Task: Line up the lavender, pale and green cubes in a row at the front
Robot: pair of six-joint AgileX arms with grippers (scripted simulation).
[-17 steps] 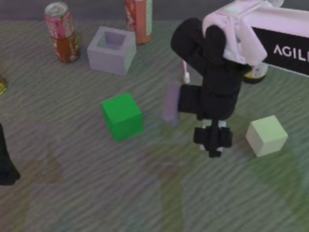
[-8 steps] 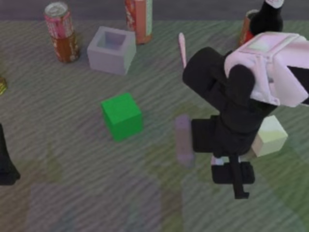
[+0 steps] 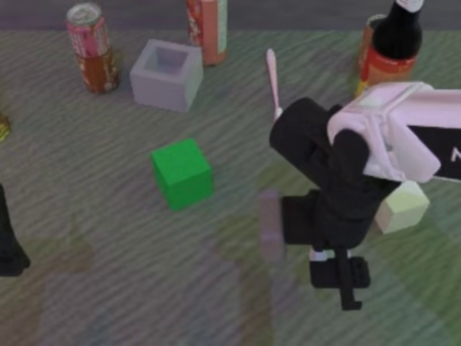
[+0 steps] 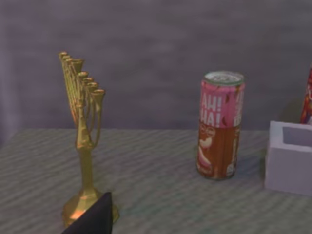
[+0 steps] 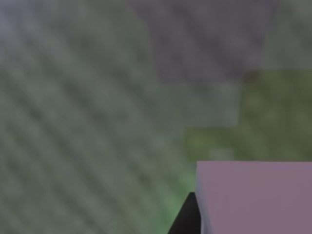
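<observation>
While none of the three cubes sits in a front row yet, we judge the task early — one cube is in carriage, two untouched

Our right gripper [image 3: 271, 225] hangs over the table's middle-right, toward the near side. The top view shows the lavender cube [image 3: 271, 224] as a small pale block between the black fingertips; the right wrist view shows its flat light-purple face [image 5: 253, 197] filling the corner against a dark finger [image 5: 185, 219]. We take the fingers as closed on it, with the cube off the cloth

Green cube [image 3: 181, 173]: largest, bright matte green, resting left of centre, well apart from the gripper. Pale cube [image 3: 402, 205]: off-white with a faint green tint, at the right, partly hidden under our right arm

Left gripper [image 3: 9, 249] is parked at the table's left edge, near the gold candelabrum [image 4: 83, 141] and the pink can [image 4: 219, 125] — we cannot tell how its fingers stand

Left to do, in our judgement: set lavender down near the front, then bring pale and green alongside
</observation>
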